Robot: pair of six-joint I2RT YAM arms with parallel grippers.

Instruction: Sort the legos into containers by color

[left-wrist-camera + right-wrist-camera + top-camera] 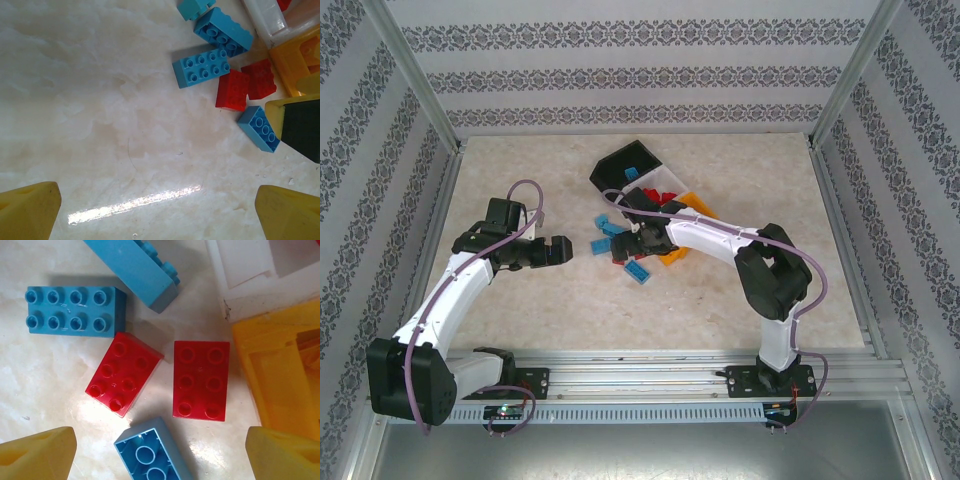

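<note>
Mid-table, legos (202, 67): blue and red bricks lie loose on the tabletop (580, 320), unsorted, close by the bin mouths.
Right gripper (160, 452): released, jaws spread wide. An upturned blue brick (150, 460) lies between them, touched on neither side. Probably the next pick.
Red bricks (201, 380): two, studs up, side by side, just ahead of the right gripper.
Black bin (610, 165), white bin (672, 180), orange-yellow bin (705, 210): in a row, touching. Blue shows in the black one and red in the white, so colours seem assigned.
Left gripper (157, 215): released, over bare tabletop beside the legos. Likely standing off to give the right arm room.
</note>
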